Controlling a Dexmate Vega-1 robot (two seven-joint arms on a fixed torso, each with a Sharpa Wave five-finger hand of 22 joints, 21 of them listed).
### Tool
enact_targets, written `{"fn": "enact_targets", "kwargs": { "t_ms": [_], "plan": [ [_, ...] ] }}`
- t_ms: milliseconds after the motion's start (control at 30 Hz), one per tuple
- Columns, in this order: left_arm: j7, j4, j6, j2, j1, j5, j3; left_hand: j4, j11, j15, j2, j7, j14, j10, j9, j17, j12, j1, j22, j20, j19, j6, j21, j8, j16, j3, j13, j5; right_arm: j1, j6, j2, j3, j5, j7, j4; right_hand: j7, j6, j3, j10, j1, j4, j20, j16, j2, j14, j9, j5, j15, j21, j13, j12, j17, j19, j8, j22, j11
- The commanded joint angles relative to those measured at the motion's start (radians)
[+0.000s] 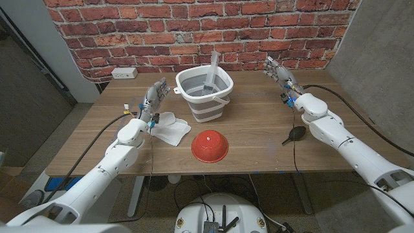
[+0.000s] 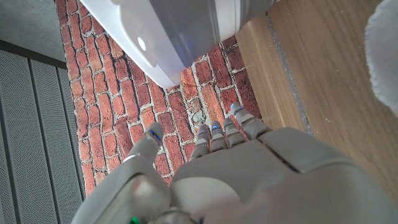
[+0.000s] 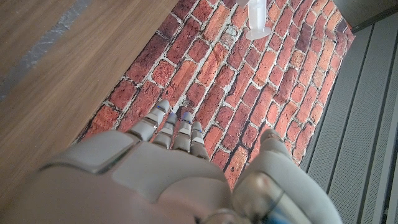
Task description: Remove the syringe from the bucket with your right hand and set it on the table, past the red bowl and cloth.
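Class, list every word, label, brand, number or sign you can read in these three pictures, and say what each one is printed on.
None can be read.
Syringe in the bucket: any scale marks are too small to read.
Wall outlet: no lettering can be made out.
Red bowl, cloth, table: plain, no print.

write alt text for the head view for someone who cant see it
A syringe stands in a grey-and-white bucket on a wooden table, with a red bowl and white cloth nearer the robot. Each open robot hand, left and right, is raised beside the bucket.
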Motion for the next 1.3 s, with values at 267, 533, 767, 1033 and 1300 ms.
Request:
{"fn": "enact_targets", "kwargs": {
  "t_ms": [267,533,767,1033,1300],
  "plan": [
    [0.002,-0.015,0.004,0.014,0.016,-0.006,-0.011,-0.008,-0.005,-0.006,0.045,-0.006,-0.006,0.005,0.005,0.000,0.003,-0.007,0.004,-0.065,-0.002,0.006,0.002,0.006,0.005,0.002,0.002,0.003,0.106,-0.083,-0.042,-0.062,-0.110,0.056,-0.042,0.001,0.001,0.006,0.011,0.051,-0.059,0.078,0.009,-0.038,-0.013,0.006,-0.006,0.069,0.000,0.007,0.005,-0.009,-0.019,0.005,0.006,0.004],
    [-0.017,-0.001,-0.012,0.008,0.005,-0.005,-0.007,-0.013,-0.007,-0.005,0.047,-0.004,-0.004,0.006,0.005,-0.001,0.003,-0.005,0.004,-0.065,-0.001,0.009,0.002,0.007,0.005,0.003,0.002,0.003,0.160,-0.094,-0.033,-0.093,-0.139,0.101,-0.013,0.022,-0.009,0.012,-0.001,0.079,-0.079,0.138,0.007,-0.042,-0.041,0.008,-0.010,0.106,-0.007,0.012,0.001,-0.012,-0.068,0.004,0.007,0.037],
    [-0.011,-0.012,-0.002,0.011,0.008,-0.002,-0.005,-0.016,-0.008,-0.005,0.048,-0.002,-0.003,0.008,0.005,-0.001,0.004,-0.004,0.004,-0.064,-0.001,0.012,0.003,0.008,0.005,0.004,0.002,0.003,0.205,-0.089,-0.024,-0.117,-0.162,0.141,0.026,0.052,-0.016,0.019,-0.013,0.097,-0.086,0.163,0.004,-0.041,-0.068,0.009,-0.014,0.132,-0.014,0.016,-0.001,-0.013,-0.122,0.003,0.007,0.049],
    [-0.011,-0.022,-0.002,0.012,0.013,-0.002,-0.003,-0.018,-0.007,-0.005,0.049,-0.001,-0.001,0.009,0.005,-0.001,0.004,-0.005,0.004,-0.064,-0.001,0.014,0.003,0.009,0.005,0.004,0.002,0.003,0.263,-0.090,-0.003,-0.145,-0.183,0.184,0.091,0.102,-0.012,0.024,-0.016,0.118,-0.092,0.183,0.007,-0.047,-0.087,0.011,-0.019,0.153,-0.009,0.021,0.002,-0.014,-0.161,0.009,0.006,0.085],
    [-0.003,-0.030,-0.004,0.017,0.023,-0.003,-0.011,-0.019,-0.008,-0.005,0.047,-0.001,0.000,0.010,0.005,0.000,0.004,-0.008,0.004,-0.064,-0.001,0.016,0.003,0.009,0.005,0.003,0.002,0.003,0.327,-0.090,0.031,-0.176,-0.193,0.235,0.181,0.115,-0.019,0.028,-0.006,0.129,-0.094,0.189,0.009,-0.049,-0.092,0.013,-0.018,0.171,-0.007,0.024,0.007,-0.015,-0.174,0.008,0.006,0.109]
  ]
}}
